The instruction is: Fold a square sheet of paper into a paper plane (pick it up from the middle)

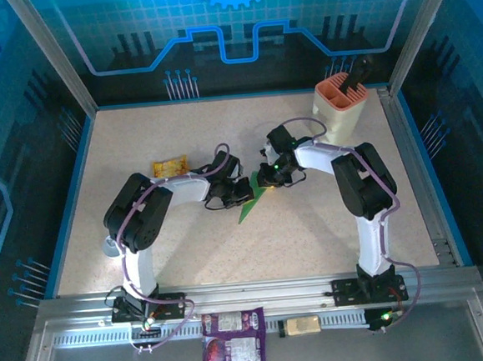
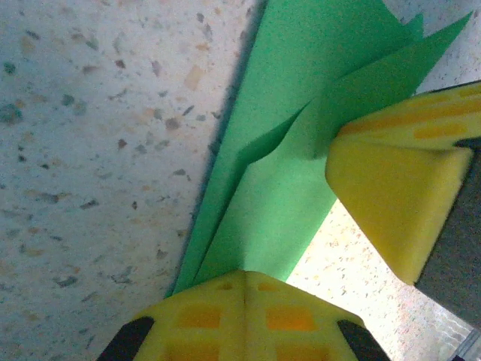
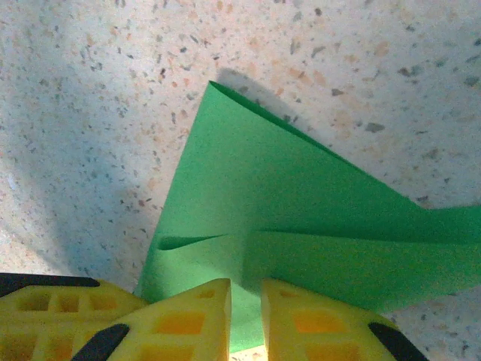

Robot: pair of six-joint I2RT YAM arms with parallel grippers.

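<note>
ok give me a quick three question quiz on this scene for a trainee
1. True or false: the green paper lies flat and unfolded.
2. What stands at the far right corner of the table? A a red cup, B a peach holder, C a blue bowl.
3. Short answer: which arm's fingers touch the paper?

Key
1. False, it shows creased, overlapping layers.
2. B
3. Both: the left fingers and the right fingers.
</note>
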